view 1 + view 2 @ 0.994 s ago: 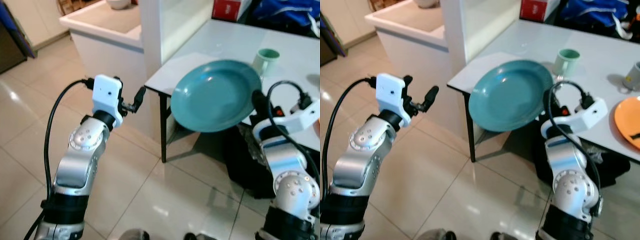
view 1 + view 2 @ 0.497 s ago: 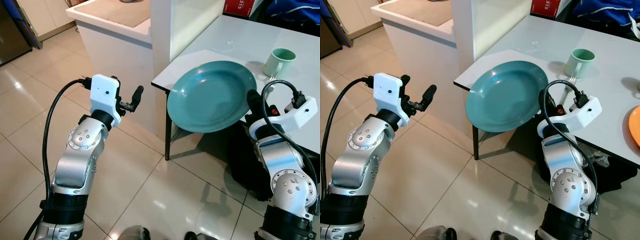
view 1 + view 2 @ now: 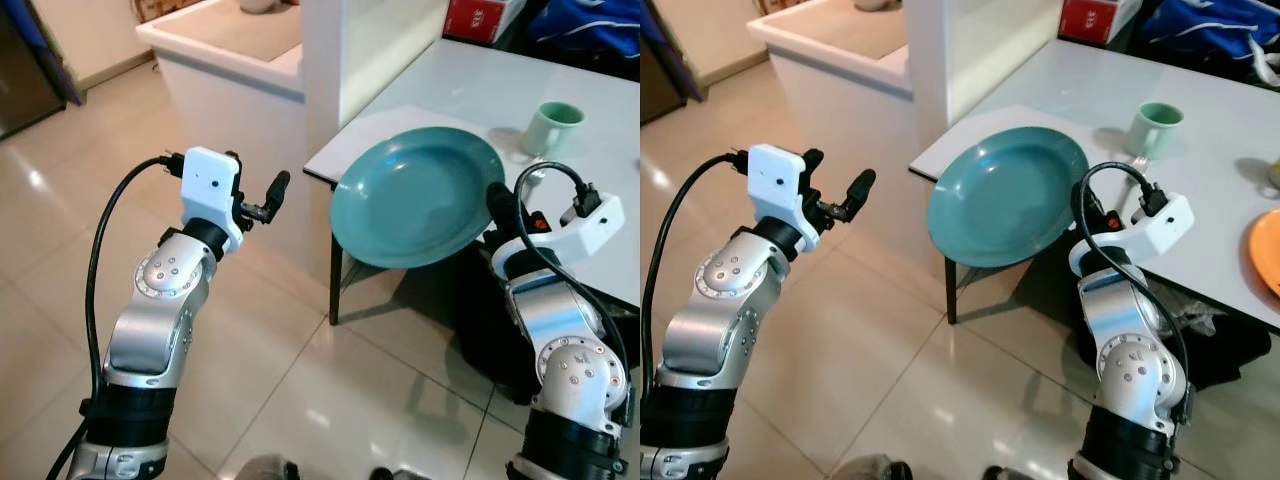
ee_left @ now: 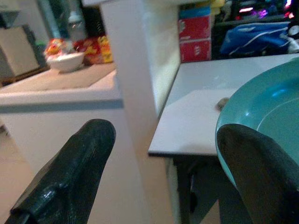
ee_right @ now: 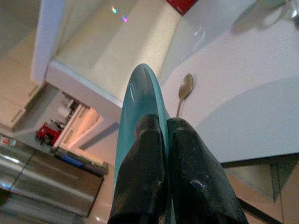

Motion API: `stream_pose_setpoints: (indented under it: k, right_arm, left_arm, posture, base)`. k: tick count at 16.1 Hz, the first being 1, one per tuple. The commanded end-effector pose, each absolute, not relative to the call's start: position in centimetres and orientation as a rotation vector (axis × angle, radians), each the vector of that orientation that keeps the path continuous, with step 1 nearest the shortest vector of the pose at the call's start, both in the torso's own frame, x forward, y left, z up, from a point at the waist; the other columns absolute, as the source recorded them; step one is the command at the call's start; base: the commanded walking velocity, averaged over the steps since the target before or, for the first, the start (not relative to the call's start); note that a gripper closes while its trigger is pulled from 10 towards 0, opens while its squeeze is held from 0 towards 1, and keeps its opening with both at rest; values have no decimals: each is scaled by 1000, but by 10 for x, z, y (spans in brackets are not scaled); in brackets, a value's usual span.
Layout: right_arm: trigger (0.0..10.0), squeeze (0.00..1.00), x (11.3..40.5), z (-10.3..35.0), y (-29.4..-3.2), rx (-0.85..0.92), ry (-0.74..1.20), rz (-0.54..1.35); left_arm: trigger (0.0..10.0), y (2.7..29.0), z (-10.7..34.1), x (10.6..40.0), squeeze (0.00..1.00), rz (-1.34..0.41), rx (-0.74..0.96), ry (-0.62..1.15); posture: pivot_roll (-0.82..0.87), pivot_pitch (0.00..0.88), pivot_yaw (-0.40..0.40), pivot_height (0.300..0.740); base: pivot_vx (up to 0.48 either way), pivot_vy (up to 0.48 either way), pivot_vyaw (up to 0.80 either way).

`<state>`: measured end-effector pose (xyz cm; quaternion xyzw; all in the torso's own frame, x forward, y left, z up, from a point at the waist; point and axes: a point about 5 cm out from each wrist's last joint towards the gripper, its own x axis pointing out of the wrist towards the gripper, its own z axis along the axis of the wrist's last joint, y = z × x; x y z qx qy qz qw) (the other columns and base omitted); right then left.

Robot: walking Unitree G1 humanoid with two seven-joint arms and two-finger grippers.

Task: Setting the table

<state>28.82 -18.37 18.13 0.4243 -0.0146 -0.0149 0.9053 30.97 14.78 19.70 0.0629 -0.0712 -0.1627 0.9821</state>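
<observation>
A large teal plate (image 3: 415, 195) hangs tilted in the air just in front of the near corner of the white table (image 3: 450, 95). My right gripper (image 3: 497, 200) is shut on the plate's right rim; in the right wrist view its fingers (image 5: 145, 140) pinch the rim edge-on. My left gripper (image 3: 262, 190) is raised to the left of the table, open, with nothing between its fingers (image 4: 84, 154). On the table stand a pale green mug (image 3: 552, 125) and an orange plate (image 3: 1265, 245). A spoon (image 5: 183, 91) lies near the table's corner.
A white pillar (image 3: 340, 60) stands against the table's left side, close behind the teal plate. Beyond it is a white counter (image 3: 240, 40) with a bowl. A red box (image 3: 480, 18) and a blue bag sit at the table's far side. Tiled floor lies below.
The head views have shifted a little. The right gripper still holds the teal plate at about the same place before the table corner. The left gripper stays raised and open.
</observation>
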Motion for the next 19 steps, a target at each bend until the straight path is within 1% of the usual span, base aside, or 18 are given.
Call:
stream_pose_setpoints:
  k: [1,3,10,16,19]
  right_arm:
    - [10000,0,290,192,-183,874,-74,-1]
    - [10000,0,290,193,-184,873,-74,-1]
    - [10000,0,291,194,-179,855,-59,41]
    - [10000,0,293,194,-175,888,-43,69]
    - [10000,0,291,195,-186,893,-49,45]
  left_arm:
    - [10000,146,202,311,0,-343,115,-159]
    - [10000,146,202,311,0,-347,112,-159]
    - [10000,147,202,310,0,-344,109,-158]
    - [10000,150,203,308,0,-345,123,-155]
    - [10000,147,200,306,0,-364,125,-143]
  posture:
    - [75,26,26,740]
    - [74,26,23,740]
    - [73,37,12,740]
    - [79,48,6,740]
    - [71,56,6,740]
  base:
    - [345,0,-800]
    - [354,0,-800]
    - [368,0,0]
    - [369,0,0]
    - [340,0,0]
